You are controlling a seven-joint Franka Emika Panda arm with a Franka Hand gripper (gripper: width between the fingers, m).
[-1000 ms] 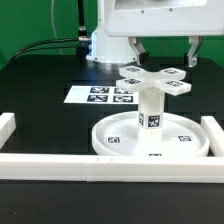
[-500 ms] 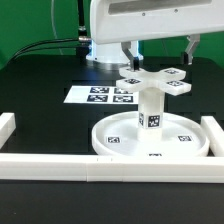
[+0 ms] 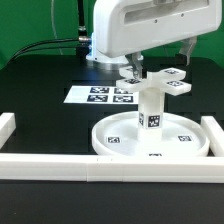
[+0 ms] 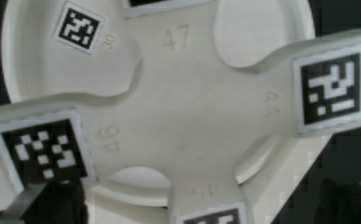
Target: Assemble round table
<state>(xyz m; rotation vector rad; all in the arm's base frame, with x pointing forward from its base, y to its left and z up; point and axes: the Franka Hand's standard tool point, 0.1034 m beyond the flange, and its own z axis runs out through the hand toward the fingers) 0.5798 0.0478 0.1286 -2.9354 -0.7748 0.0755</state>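
The round disc (image 3: 128,148) is lying flat on the dark worktop (image 3: 40,80), tucked into the near right corner formed by the white border rails (image 3: 60,165). The rails are probably bracing it there so it does not slide while parts are fitted on top. The short post (image 3: 150,108) is standing upright at the middle of the disc. The cross piece (image 3: 158,82) is sitting level on top of the post, with its four tagged arms reaching out over the disc.

The end effector (image 3: 159,57) is hovering just above the cross piece with its fingers spread wide and nothing between them. One finger is hanging by the far left arm of the cross piece and the other out past the right arm. That spread suggests it is lining up to straddle the piece, perhaps to grip it and seat or turn it on the post.

In the wrist view the cross piece (image 4: 168,115) is filling almost the whole picture, so the camera is looking nearly straight down on it. A dark fingertip (image 4: 44,190) is showing at one arm's edge. Whether the cross piece is fully fastened cannot be told. The marker board (image 3: 78,97) is lying farther back on the left, well clear.
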